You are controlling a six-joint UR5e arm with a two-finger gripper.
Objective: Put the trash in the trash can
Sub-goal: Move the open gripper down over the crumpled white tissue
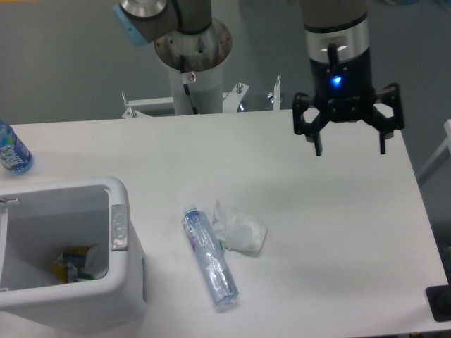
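Two pieces of trash lie side by side near the table's front middle: a flattened clear plastic bottle (209, 257) with a bluish label, lying lengthwise, and a crumpled white wad (240, 230) touching its right side. The trash can (121, 232), a white bin with a thick rim and a grey oval latch, stands at the front left with some coloured scraps inside. My gripper (350, 149) hangs open above the table's back right, well apart from both pieces, with nothing between its fingers.
An upright bottle with a bright blue label (12, 150) stands at the far left edge behind the bin. The arm's white base column (194, 70) rises behind the table. A dark object (440, 304) sits at the front right corner.
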